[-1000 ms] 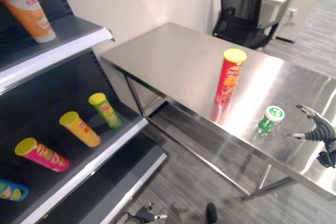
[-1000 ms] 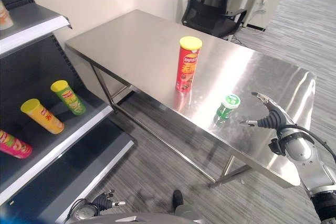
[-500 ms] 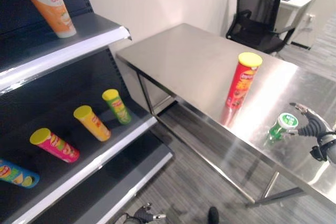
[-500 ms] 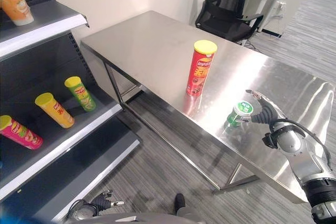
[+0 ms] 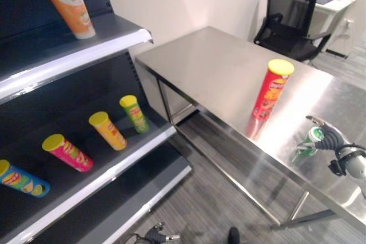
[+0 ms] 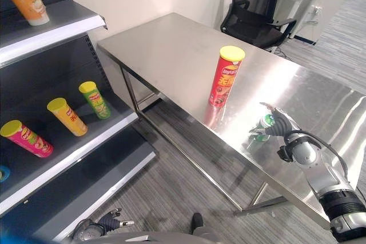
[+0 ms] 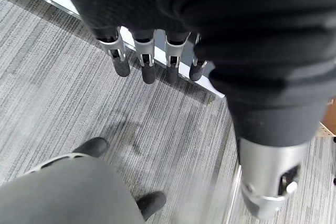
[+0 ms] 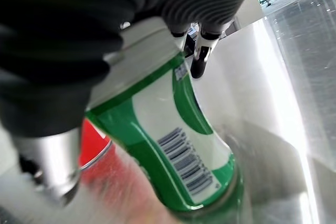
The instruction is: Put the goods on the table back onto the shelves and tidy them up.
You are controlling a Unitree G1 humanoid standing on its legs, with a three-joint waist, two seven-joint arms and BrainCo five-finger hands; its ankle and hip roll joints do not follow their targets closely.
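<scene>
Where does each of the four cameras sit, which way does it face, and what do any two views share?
Left eye view: on the head, looking down at the shelves, table and red can; right hand at the green can.
Right eye view: beside it, same scene; left hand low over the floor.
Left wrist view: on the left wrist, facing the floor past straight fingers.
Right wrist view: on the right wrist, close on the green can, fingers beyond it.
Shared: both eyes and the right wrist show the green can.
</scene>
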